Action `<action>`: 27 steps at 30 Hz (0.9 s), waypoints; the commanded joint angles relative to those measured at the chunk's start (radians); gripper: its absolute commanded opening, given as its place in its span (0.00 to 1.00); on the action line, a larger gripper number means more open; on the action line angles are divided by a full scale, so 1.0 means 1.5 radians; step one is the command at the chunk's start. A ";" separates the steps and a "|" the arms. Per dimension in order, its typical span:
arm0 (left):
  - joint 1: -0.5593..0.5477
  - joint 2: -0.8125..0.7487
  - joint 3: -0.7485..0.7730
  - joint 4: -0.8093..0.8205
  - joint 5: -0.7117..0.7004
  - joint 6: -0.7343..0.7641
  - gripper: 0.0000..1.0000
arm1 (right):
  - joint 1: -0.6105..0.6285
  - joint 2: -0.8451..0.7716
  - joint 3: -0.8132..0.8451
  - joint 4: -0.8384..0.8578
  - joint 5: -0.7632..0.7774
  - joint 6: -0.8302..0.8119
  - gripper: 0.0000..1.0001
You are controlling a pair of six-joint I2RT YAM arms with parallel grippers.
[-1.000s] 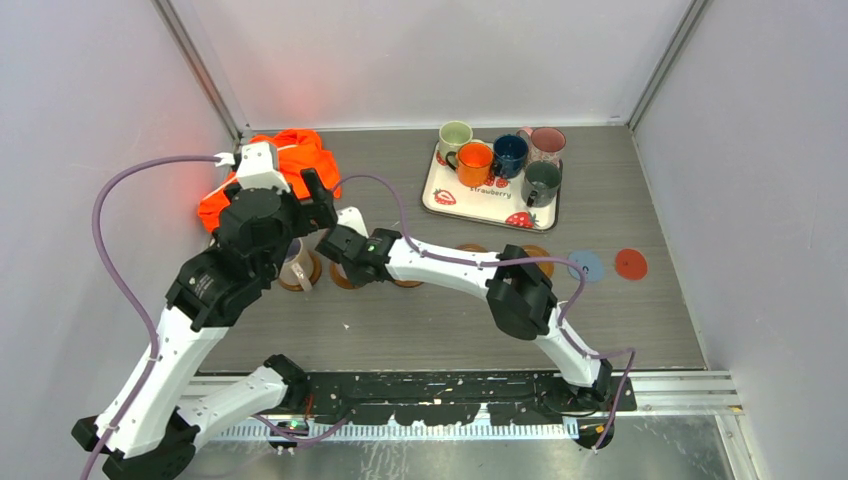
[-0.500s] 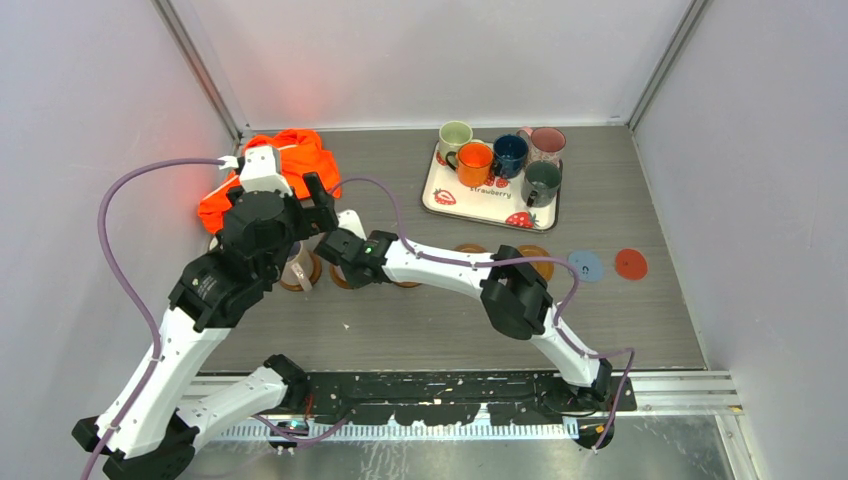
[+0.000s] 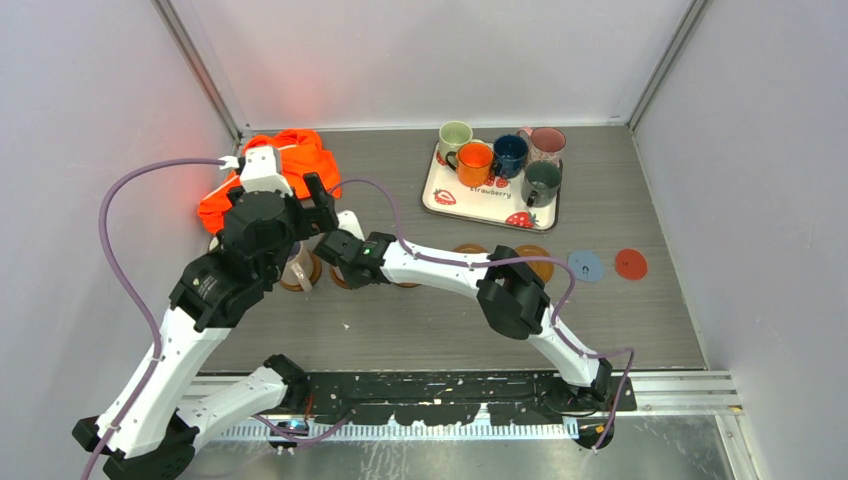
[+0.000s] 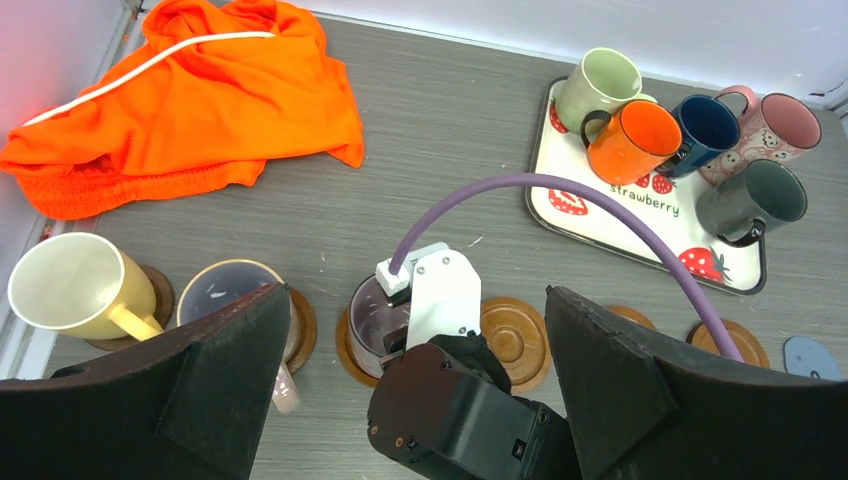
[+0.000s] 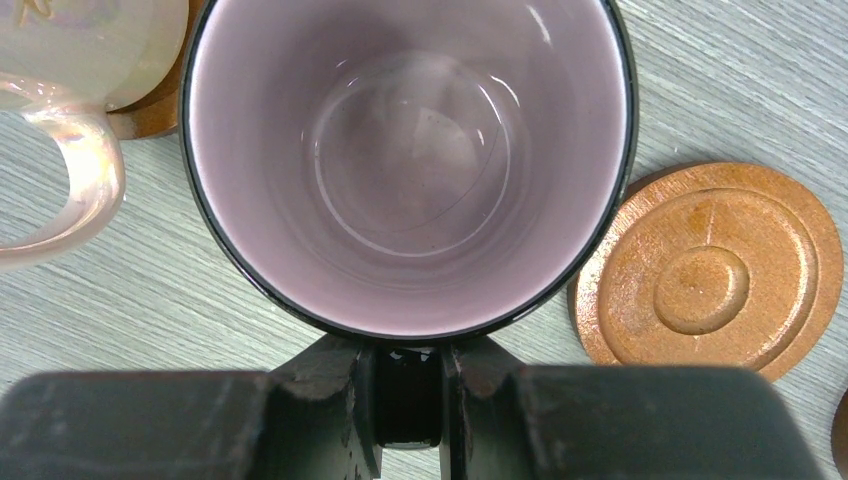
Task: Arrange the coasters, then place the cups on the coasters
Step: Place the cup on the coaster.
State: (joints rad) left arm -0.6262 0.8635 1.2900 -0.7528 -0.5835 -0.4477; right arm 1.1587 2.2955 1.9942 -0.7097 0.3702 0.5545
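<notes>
My right gripper (image 5: 408,390) is shut on the dark handle of a lilac-grey cup (image 5: 410,160). That cup stands over a brown coaster (image 4: 345,350); whether it rests on it I cannot tell. To its left a pearly pink cup (image 4: 235,300) and a cream cup (image 4: 70,285) each sit on a wooden coaster. An empty wooden coaster (image 5: 710,270) lies just right of the held cup. My left gripper (image 4: 415,300) hangs open high above the right wrist, holding nothing. Several more cups stand on the strawberry tray (image 3: 490,205).
An orange cloth (image 3: 290,160) lies at the back left by the wall. Two more wooden coasters (image 3: 540,255), a light-blue coaster (image 3: 585,265) and a red coaster (image 3: 630,263) continue the row to the right. A purple cable (image 4: 560,190) arcs over the table.
My right arm has shifted slightly to the left with the lilac-grey cup still in its grip. The left arm has barely moved.
</notes>
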 commanded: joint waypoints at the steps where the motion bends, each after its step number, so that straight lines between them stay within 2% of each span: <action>1: 0.002 -0.007 -0.002 0.021 -0.015 -0.005 1.00 | 0.007 -0.008 0.038 0.037 0.008 -0.003 0.01; 8: 0.003 -0.006 -0.007 0.023 -0.013 -0.006 1.00 | 0.009 -0.007 0.034 0.033 0.009 0.006 0.02; 27: 0.003 -0.005 -0.017 0.029 -0.006 -0.010 1.00 | 0.012 -0.003 0.032 0.011 0.008 0.033 0.24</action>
State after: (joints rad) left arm -0.6262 0.8635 1.2682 -0.7521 -0.5827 -0.4492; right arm 1.1656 2.2982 1.9942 -0.7090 0.3725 0.5827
